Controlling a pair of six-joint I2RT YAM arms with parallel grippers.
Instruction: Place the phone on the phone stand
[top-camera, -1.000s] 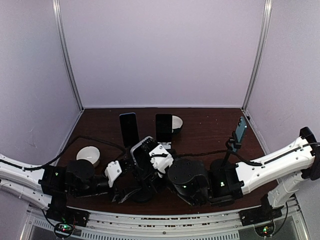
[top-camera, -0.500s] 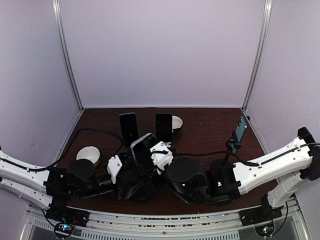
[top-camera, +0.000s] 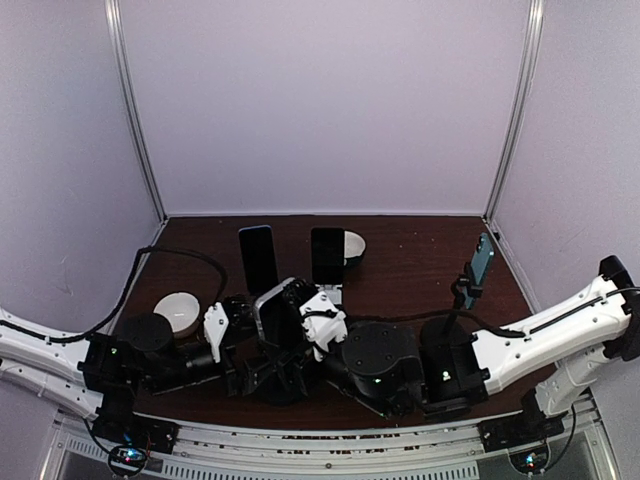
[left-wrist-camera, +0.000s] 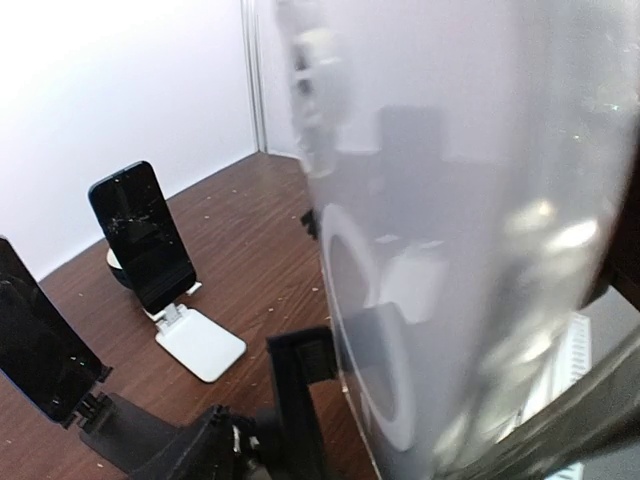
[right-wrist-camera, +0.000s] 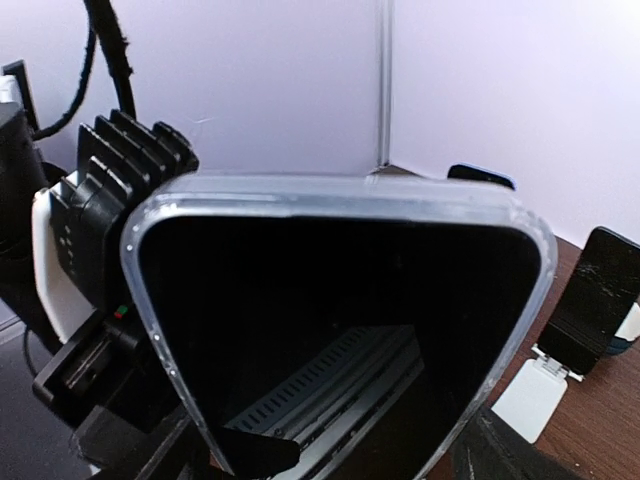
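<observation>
A phone (top-camera: 280, 305) in a clear case hangs tilted above the near middle of the table, where both arms meet. My right gripper (top-camera: 303, 335) is shut on its lower part. The black screen (right-wrist-camera: 330, 330) fills the right wrist view. My left gripper (top-camera: 268, 365) stands around the phone from the left. The case's back (left-wrist-camera: 480, 250) fills the left wrist view, with one black finger (left-wrist-camera: 300, 400) right at its edge and the other finger hidden behind it. I cannot single out the phone stand: every stand I see carries a phone.
Two dark phones lean on stands at mid-table, one on a black stand (top-camera: 257, 255) and one on a white stand (top-camera: 327, 258) with a flat base (left-wrist-camera: 200, 345). A blue phone (top-camera: 482, 258) sits on a tall holder at right. White bowls (top-camera: 177, 308) (top-camera: 354, 244) stand nearby.
My left arm has moved slightly left, and its jaws have narrowed a little. The phone, held by the right gripper, has shifted slightly toward the left arm.
</observation>
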